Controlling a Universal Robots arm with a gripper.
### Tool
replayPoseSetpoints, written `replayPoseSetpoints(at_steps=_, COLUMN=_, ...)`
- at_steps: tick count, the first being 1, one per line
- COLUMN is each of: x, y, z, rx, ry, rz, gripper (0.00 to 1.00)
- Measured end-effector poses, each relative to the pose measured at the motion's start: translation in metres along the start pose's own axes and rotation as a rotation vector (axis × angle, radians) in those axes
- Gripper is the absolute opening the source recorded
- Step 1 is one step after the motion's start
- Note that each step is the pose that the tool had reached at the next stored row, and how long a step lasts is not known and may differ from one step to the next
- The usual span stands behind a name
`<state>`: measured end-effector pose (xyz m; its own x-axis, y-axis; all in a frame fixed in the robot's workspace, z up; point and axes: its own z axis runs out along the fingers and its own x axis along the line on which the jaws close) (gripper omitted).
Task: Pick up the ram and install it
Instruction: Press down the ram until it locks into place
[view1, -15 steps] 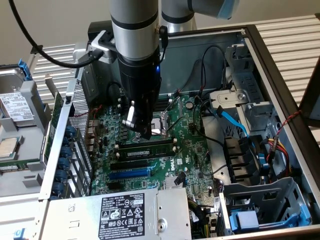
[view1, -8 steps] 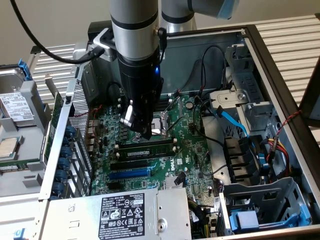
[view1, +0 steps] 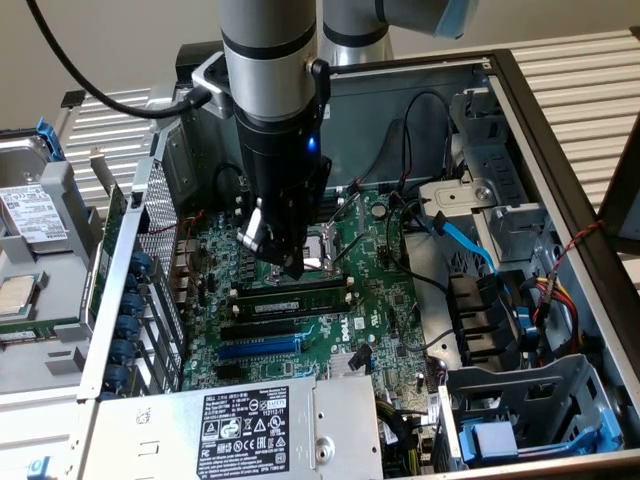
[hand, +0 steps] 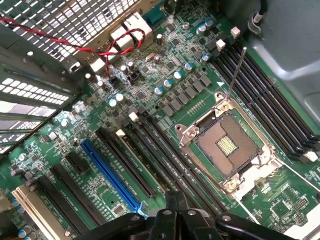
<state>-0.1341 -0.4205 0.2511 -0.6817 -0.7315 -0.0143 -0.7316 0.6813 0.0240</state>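
Gripper (view1: 285, 262) fingers read together to me, holding nothing, poised over the motherboard (view1: 380, 300) at center frame in the exterior view. Just below its tip, 1 ram (view1: 290, 297) stick lies along a slot. From the wrist view I get the open CPU socket (hand: 227, 145), 1 blue expansion slot (hand: 107, 172) and 1 red-black wire pair (hand: 75, 47).

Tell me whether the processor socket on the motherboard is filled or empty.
Empty. The processor socket shows its bare gold contact pad inside the metal frame, with no chip or cooler on it.
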Motion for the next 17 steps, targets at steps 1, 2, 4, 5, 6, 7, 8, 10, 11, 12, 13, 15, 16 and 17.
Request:
replayPoseSetpoints(at_steps=1, x=0.0000, y=0.0000, z=0.0000, rx=0.0002, ry=-0.0003, rz=0.013, gripper=0.11)
replayPoseSetpoints(at_steps=2, x=0.0000, y=0.0000, z=0.0000, rx=0.0004, ry=-0.0005, rz=0.026, gripper=0.11)
replayPoseSetpoints(at_steps=4, x=0.0000, y=0.0000, z=0.0000, rx=0.0008, ry=-0.0012, rz=0.052, gripper=0.11)
replayPoseSetpoints(at_steps=5, x=0.0000, y=0.0000, z=0.0000, rx=0.0012, ry=-0.0013, rz=0.064, gripper=0.11)
replayPoseSetpoints(at_steps=6, x=0.0001, y=0.0000, z=0.0000, rx=0.0018, ry=-0.0011, rz=0.076, gripper=0.11)
replayPoseSetpoints(at_steps=7, x=0.0001, y=0.0000, z=0.0000, rx=0.0030, ry=-0.0004, rz=0.086, gripper=0.11)
replayPoseSetpoints(at_steps=8, x=0.0000, y=0.0000, z=0.0001, rx=0.0045, ry=0.0006, rz=0.096, gripper=0.11)
replayPoseSetpoints(at_steps=10, x=0.0001, y=0.0000, z=0.0000, rx=0.0080, ry=0.0036, rz=0.115, gripper=0.11)
replayPoseSetpoints(at_steps=11, x=0.0000, y=0.0000, z=0.0000, rx=0.0097, ry=0.0050, rz=0.125, gripper=0.11)
replayPoseSetpoints(at_steps=12, x=0.0000, y=0.0000, z=0.0000, rx=0.0114, ry=0.0061, rz=0.135, gripper=0.11)
replayPoseSetpoints(at_steps=13, x=0.0000, y=0.0000, z=0.0000, rx=0.0127, ry=0.0071, rz=0.145, gripper=0.11)
replayPoseSetpoints(at_steps=15, x=0.0000, y=0.0000, z=0.0000, rx=0.0151, ry=0.0089, rz=0.166, gripper=0.11)
replayPoseSetpoints(at_steps=16, x=0.0000, y=0.0000, z=0.0000, rx=0.0162, ry=0.0095, rz=0.177, gripper=0.11)
replayPoseSetpoints(at_steps=17, x=0.0000, y=0.0000, z=0.0000, rx=0.0173, ry=0.0103, rz=0.188, gripper=0.11)
